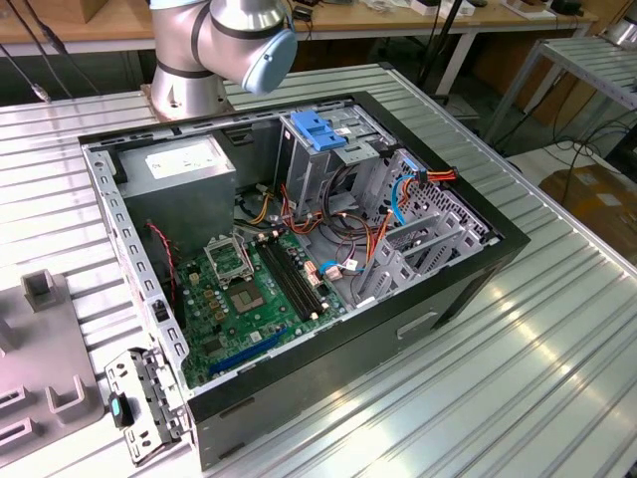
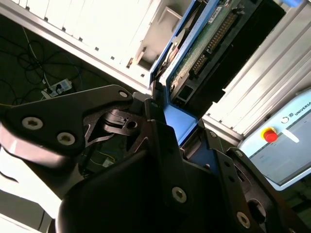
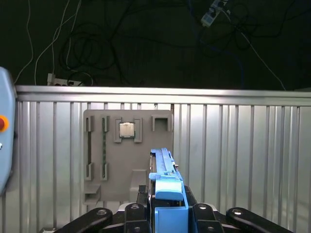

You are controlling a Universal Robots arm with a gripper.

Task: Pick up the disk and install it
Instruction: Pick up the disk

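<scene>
My gripper (image 3: 168,214) is shut on the disk (image 3: 166,180), which I see edge-on in the first wrist view, its bright blue rail sticking up between the black fingers (image 3: 137,211). In the second wrist view the disk (image 2: 210,42) shows its green circuit board and dark body framed by blue rails, with the gripper (image 2: 167,127) clamped on the blue end. The disk hangs in the air above a ribbed metal table (image 3: 243,145). In the exterior view the open computer case (image 1: 299,249) lies on the table, with its metal drive cage (image 1: 333,169) at the back.
A light-blue latch plate (image 1: 317,130) tops the drive cage. Below the gripper lies a grey fixture tray (image 3: 127,155) holding a processor chip (image 3: 127,129). The arm's base (image 1: 214,45) stands behind the case. A pendant with a red button (image 2: 270,135) lies on the table.
</scene>
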